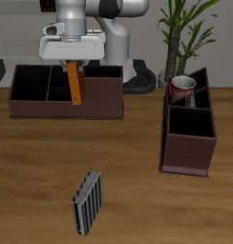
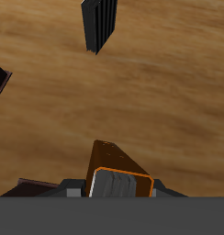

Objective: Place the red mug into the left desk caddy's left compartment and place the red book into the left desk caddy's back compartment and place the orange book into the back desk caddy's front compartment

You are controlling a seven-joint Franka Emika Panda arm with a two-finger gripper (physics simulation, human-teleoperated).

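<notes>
Back desk caddy sits broadside near the table's rear, dark maroon, its cells open upward. Gripper hangs above it, pinching the orange book by its upper end; the book dangles nearly upright, its lower end overlapping the caddy's front wall in view, at its front side and not over the cells. The wrist view confirms the pinch: orange cover and pale page edges between the jaws.

Risks, as I judge them: the front compartment is a small divided cell, so a slight tilt or offset could land the book's lower edge on a divider or on the front wall. It might then topple into a larger end cell or out onto the table. The book is over neither the front nor the rear cell of the pair. A release from height could make it bounce or lean.

Nearer the table's front edge, a black-and-grey striped book stands well clear of the work; not an obstacle.

Further across, the left desk caddy is seen end-on, with the red mug already resting in its far cell. A potted plant stands behind it. Red book not visible.
</notes>
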